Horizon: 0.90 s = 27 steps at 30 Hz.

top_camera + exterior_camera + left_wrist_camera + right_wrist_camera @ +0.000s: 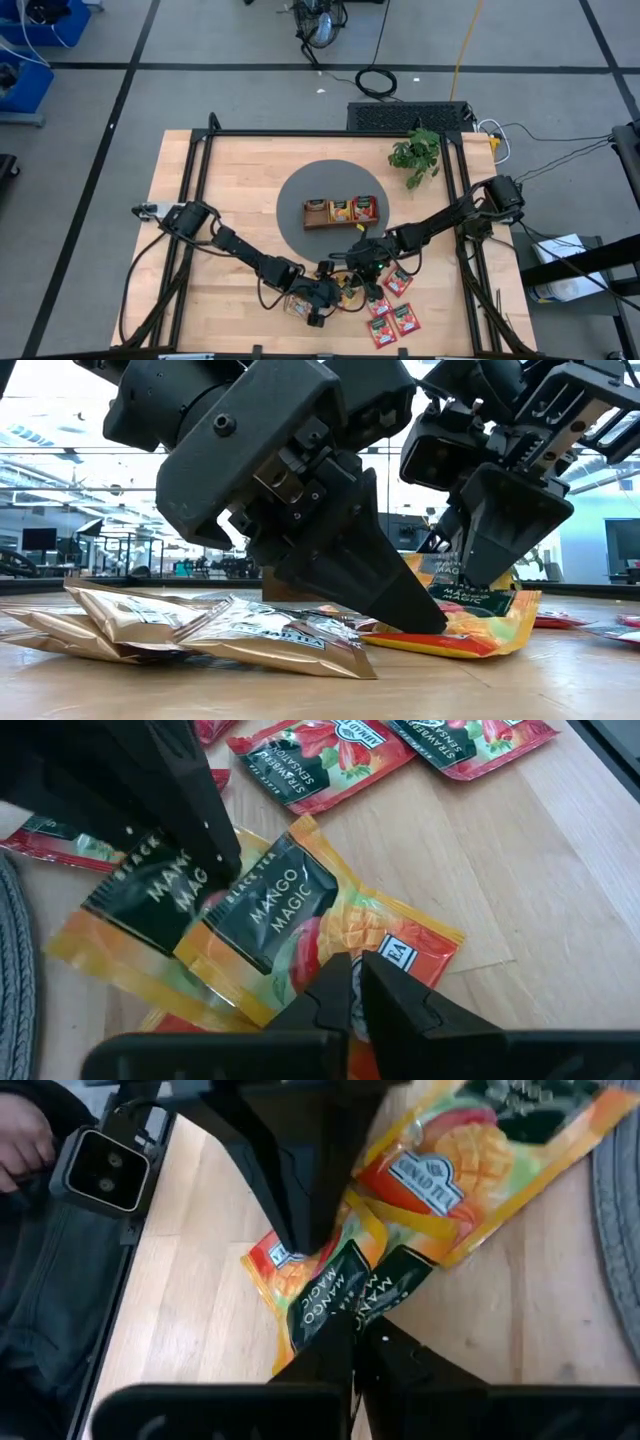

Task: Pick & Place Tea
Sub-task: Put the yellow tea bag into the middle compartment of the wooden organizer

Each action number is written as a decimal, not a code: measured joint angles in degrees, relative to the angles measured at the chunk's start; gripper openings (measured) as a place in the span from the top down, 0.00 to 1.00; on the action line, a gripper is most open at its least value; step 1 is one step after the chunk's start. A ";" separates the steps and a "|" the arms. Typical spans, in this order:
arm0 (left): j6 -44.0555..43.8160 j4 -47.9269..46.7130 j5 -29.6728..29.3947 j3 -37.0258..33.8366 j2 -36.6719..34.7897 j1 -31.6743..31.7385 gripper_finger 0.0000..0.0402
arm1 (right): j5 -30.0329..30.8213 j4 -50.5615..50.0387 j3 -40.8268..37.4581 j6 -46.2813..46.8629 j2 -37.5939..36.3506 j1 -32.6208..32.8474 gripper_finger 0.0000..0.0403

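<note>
Working close together at the table's front edge, your two grippers meet over a small heap of orange Mango Magic sachets [262,915]. Your right gripper [352,1348] has its fingers pinched together on the dark-printed end of one mango sachet [345,1295], which runs lengthwise straight out from its tips. Your left gripper [356,982] sits just beside it with fingers barely apart, tips down at the near edge of the same heap, holding nothing that you can confirm. The wooden tray [341,212] lies farther back on the grey round mat [300,190], nearer the right arm, so a lift and carry that way looks natural. Red strawberry sachets [399,283] lie just to the right; cream sachets [270,635] to the left. Room is tight: clear the left arm first.
</note>
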 joint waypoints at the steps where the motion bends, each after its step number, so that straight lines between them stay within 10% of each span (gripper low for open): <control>1: -0.02 0.00 -0.04 0.00 0.00 0.00 0.89 | 0.14 -0.98 0.00 -0.36 -0.74 0.00 0.99; 27: 4.61 1.31 -1.81 -0.14 -0.96 -1.36 0.86 | 15.50 -37.60 13.99 -29.68 -16.67 -14.04 1.00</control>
